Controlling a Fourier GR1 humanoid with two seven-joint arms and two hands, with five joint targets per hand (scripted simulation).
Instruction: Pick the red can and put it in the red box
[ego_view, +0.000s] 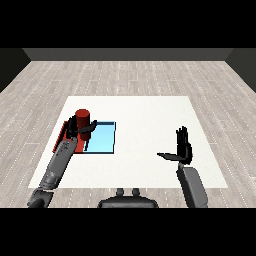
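Note:
The red can (82, 119) stands upright at the left of the table, held by my left hand (78, 129), whose fingers curl round its lower part. It hovers over the border between the red tray (63, 134) and the light blue tray (103, 137); I cannot tell whether it touches a tray. Most of the red tray is hidden behind my left forearm and the can. My right hand (183, 146) is raised at the right of the table, fingers straight and thumb spread, holding nothing.
The white table (145, 125) stretches between the trays and my right hand. Its near edge runs under my forearms. Wooden floor surrounds it.

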